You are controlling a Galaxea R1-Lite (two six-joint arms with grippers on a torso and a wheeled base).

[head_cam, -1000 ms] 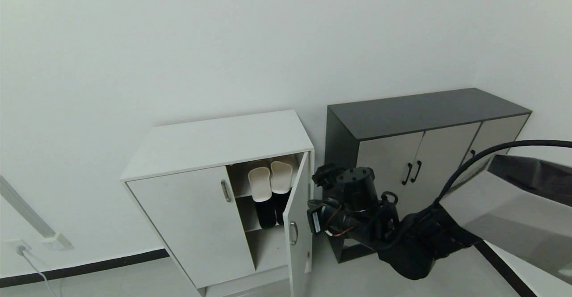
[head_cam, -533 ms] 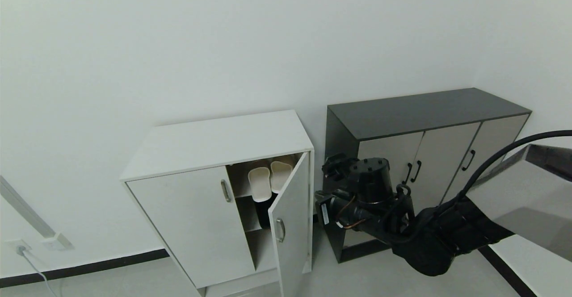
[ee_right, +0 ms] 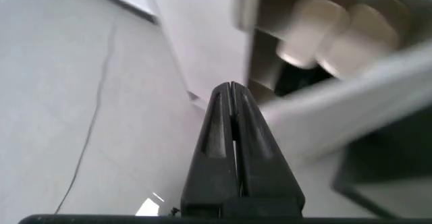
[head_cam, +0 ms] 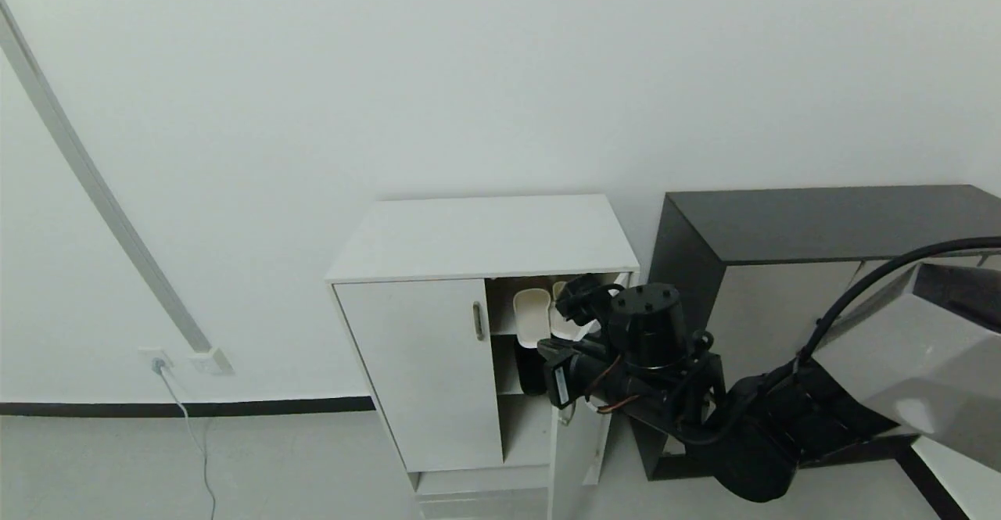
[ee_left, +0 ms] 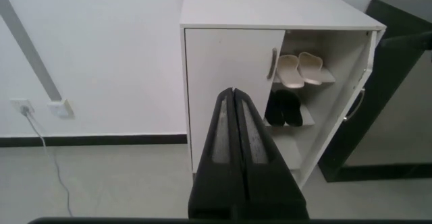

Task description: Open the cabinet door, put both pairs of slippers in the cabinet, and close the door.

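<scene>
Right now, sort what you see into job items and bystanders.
Job: white cabinet, its open right door, cream slippers on the upper shelf, black slippers on the shelf below.
Bystanders: dark cabinet, wall socket with its cable, wall duct.

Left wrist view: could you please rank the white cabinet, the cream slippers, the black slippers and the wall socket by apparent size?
1. white cabinet
2. cream slippers and black slippers: the two pairs look about alike, so I leave them unranked
3. wall socket
</scene>
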